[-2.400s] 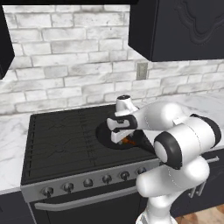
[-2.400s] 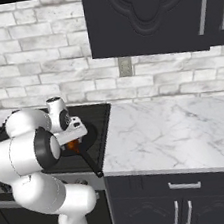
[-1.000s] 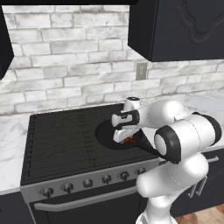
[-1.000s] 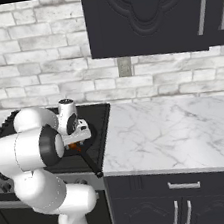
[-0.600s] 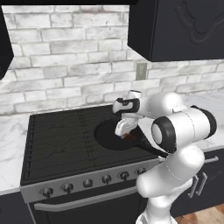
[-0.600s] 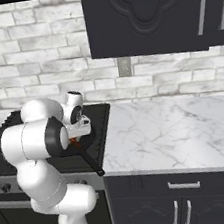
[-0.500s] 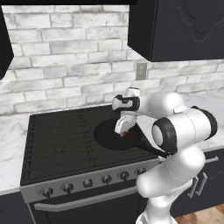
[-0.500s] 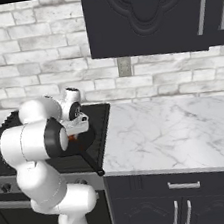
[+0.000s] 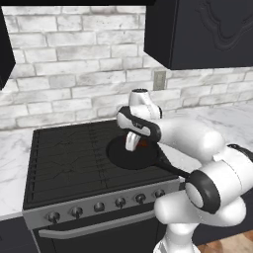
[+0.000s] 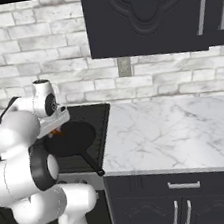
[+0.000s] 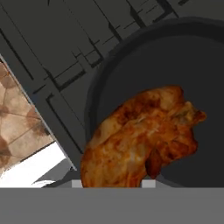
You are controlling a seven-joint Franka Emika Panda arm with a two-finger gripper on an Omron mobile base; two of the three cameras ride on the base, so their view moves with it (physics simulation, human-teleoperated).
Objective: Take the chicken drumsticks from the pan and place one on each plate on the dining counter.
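The stove top left of the pan is bare and open to a hand, and the marble worktop to the right lies bare too. The brick wall closes the far side, and dark cabinets hang overhead

Black stove with a row of knobs at lower left, white brick wall above, dark upper cabinet at top, marble worktop at right, wall outlet
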